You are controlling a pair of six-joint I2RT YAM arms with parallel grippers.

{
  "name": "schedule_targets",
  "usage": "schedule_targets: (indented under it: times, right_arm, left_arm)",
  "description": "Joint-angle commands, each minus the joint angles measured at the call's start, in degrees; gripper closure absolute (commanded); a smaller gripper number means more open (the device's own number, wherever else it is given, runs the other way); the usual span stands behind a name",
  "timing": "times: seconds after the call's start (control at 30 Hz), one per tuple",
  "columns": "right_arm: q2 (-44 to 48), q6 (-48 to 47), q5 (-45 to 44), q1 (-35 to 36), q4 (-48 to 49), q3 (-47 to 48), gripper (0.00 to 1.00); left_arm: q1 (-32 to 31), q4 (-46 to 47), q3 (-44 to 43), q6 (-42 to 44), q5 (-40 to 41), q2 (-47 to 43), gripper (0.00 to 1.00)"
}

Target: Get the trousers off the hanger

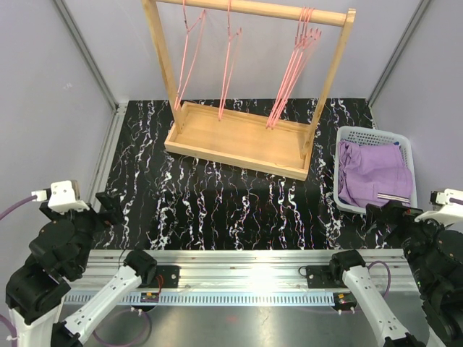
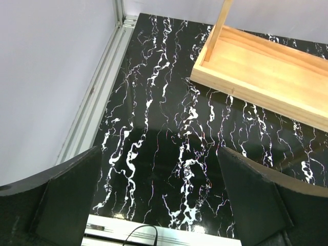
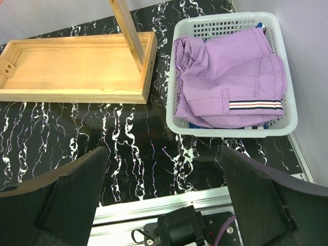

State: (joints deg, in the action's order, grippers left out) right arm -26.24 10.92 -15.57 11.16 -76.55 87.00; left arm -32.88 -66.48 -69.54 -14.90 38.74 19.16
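The lilac trousers [image 1: 374, 173] lie folded in a white basket [image 1: 340, 189] at the right of the table; they also show in the right wrist view [image 3: 230, 77]. A sliver of blue cloth [image 3: 200, 124] shows under them; the rest of the blue trousers is hidden. Several pink hangers [image 1: 293, 65] hang bare on the wooden rack [image 1: 239, 141]. My left gripper [image 1: 108, 208] [image 2: 159, 200] is open and empty over the near left of the table. My right gripper [image 1: 387, 215] [image 3: 164, 197] is open and empty, just in front of the basket.
The rack's wooden tray base [image 3: 77, 72] stands mid-table at the back, left of the basket. Grey walls close in the left, right and back. A metal rail [image 1: 253, 264] runs along the near edge of the black marbled table [image 1: 217, 202].
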Motion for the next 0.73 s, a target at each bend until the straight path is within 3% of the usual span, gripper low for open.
schedule_targets:
  times: [0.0, 0.23, 0.7]
  right_arm:
    - [-0.1, -0.2, -0.9, 0.4, 2.5, -2.8, 0.00]
    - [-0.2, -0.7, -0.3, 0.4, 8.6, -9.6, 0.01]
    - [0.1, -0.7, 1.6, 0.4, 10.9, -13.3, 0.00]
  left_arm:
    - [0.0, 3.8, 2.7, 0.5, -1.2, -1.2, 0.01]
    - [0.0, 10.8, 9.3, 1.5, -4.7, -5.2, 0.01]
    - [0.0, 10.8, 11.0, 1.4, -3.9, -6.1, 0.01]
